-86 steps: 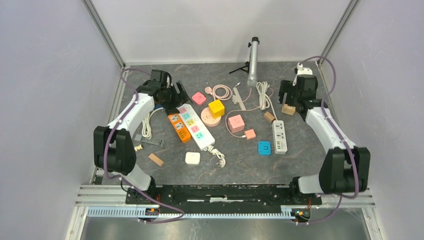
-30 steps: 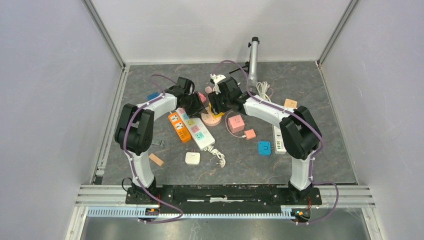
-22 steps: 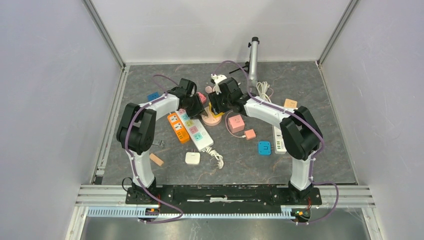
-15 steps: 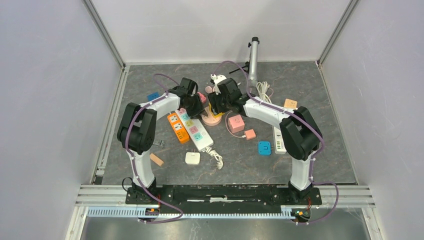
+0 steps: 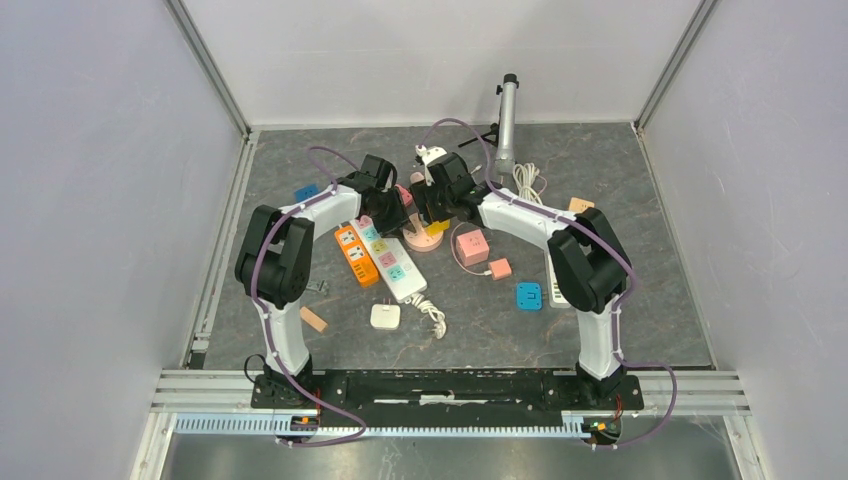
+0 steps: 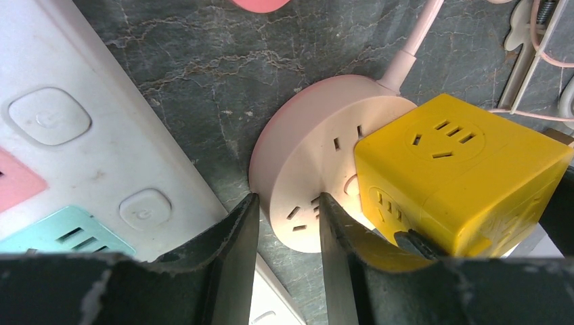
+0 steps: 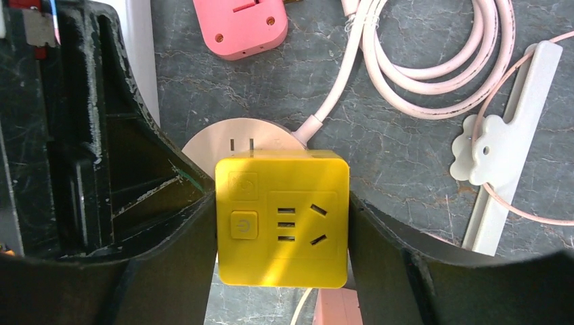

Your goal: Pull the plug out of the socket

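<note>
A yellow cube plug (image 7: 281, 217) sits plugged into a round pink socket (image 6: 304, 162) at the table's middle back. My right gripper (image 7: 281, 206) is shut on the cube, one finger flat against each of two opposite sides. My left gripper (image 6: 286, 203) hangs over the socket's left rim with a narrow gap. Its right finger (image 6: 338, 230) lies over the disc's top and its left finger (image 6: 233, 237) sits just outside the rim. Seen from above, both grippers meet over the socket (image 5: 425, 241), with the cube (image 5: 437, 228) mostly hidden under the right gripper (image 5: 430, 208) and the left gripper (image 5: 393, 214) beside it.
A white power strip (image 5: 392, 258) and an orange one (image 5: 356, 255) lie just left of the socket. A pink cube (image 5: 472, 245), a blue adaptor (image 5: 528, 296) and a white adaptor (image 5: 385, 316) lie nearer. A coiled pink cable (image 7: 433, 61) and a grey tripod bar (image 5: 507, 115) are behind.
Both arms swung in from the table's sides to the middle. Over the last second the right wrist edged slightly left over the cube; the left gripper barely moved.
</note>
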Robot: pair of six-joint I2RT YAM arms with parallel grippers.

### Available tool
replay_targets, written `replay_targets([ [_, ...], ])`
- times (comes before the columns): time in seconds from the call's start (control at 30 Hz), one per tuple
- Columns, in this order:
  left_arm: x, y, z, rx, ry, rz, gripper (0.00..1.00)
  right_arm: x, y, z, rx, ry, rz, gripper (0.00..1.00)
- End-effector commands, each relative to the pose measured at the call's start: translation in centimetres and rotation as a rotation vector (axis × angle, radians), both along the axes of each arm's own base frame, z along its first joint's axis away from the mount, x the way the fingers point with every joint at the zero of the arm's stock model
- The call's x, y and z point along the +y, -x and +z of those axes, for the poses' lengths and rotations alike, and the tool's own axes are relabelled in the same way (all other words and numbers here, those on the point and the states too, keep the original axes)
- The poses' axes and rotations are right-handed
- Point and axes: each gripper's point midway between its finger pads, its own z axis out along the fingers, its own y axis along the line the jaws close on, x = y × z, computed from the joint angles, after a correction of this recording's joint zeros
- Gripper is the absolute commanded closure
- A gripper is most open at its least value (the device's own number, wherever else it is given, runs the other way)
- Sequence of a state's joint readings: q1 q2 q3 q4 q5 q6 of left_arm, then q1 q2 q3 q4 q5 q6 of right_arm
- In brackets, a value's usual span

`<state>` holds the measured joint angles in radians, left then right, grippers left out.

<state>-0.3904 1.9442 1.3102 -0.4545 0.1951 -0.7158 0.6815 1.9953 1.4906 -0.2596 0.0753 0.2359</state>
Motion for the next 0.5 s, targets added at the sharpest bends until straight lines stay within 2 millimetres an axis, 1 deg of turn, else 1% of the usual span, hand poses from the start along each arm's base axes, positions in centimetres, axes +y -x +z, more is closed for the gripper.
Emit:
replay_targets([
  [0.0,2.4,3.8,-4.6,0.155,-0.155,-0.043,0.57,1.1,-0.4,0.8,-0.004,-0.031,0.026,0.31],
  [0.07,2.4,3.9,-4.6,0.157,-0.153,-0.043,0.57,1.2,-0.2,0.5,0.006,-0.035,0.032,0.34],
  [0.17,2.3,4.0,-4.8,0.164,-0.152,-0.045,0.58,1.3,0.0,0.3,0.013,-0.040,0.044,0.44],
  [0.27,2.3,4.0,-4.8,0.164,-0.149,-0.049,0.58,0.9,0.0,0.9,-0.002,-0.046,0.020,0.61],
  [0.37,2.3,4.0,-4.6,0.158,-0.152,-0.054,0.58,0.6,-0.1,2.2,-0.024,-0.092,0.002,0.79],
  [0.43,2.3,3.9,-4.6,0.156,-0.151,-0.054,0.59,0.7,-0.1,3.0,-0.034,-0.131,0.008,0.99],
  [0.47,2.4,3.9,-4.7,0.158,-0.152,-0.053,0.59,0.7,-0.3,3.4,-0.042,-0.141,0.003,1.00],
])
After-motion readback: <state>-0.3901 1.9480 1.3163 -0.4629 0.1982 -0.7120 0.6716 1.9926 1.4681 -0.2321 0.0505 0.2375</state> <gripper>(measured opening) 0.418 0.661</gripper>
